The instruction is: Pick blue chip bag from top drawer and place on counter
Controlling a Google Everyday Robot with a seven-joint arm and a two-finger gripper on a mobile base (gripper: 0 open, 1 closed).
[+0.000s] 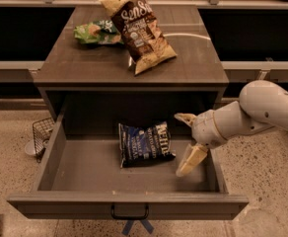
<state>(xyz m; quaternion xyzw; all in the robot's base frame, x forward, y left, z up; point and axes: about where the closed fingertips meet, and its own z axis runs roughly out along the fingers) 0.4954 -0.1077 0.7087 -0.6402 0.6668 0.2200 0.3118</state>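
Nearest, at the bottom of the frame: the front of the top drawer [60, 205], pulled out, with a small black handle [129, 216]. Inside, flat on the drawer floor, near the middle: the blue chip bag [145, 144], crinkly, not picked up yet. Just right of the bag, low inside the drawer: the gripper [188, 139], opened wide, one finger up and one down, holding nothing.

To do this step well: slide left, one finger on each side of the bag. Go low. Aim for the puffy middle, then squeeze softly. Stay off the drawer's right wall. Lift straight up before heading back.

Behind the gripper: a fat white arm [267, 107], stretched in from the right edge of the frame, bent down over the drawer's side.

Farther up: the counter [85, 65], with a brown bag [141, 31] and a green bag [95, 32] at the upper left. Best to set the blue bag on a bare spot there.
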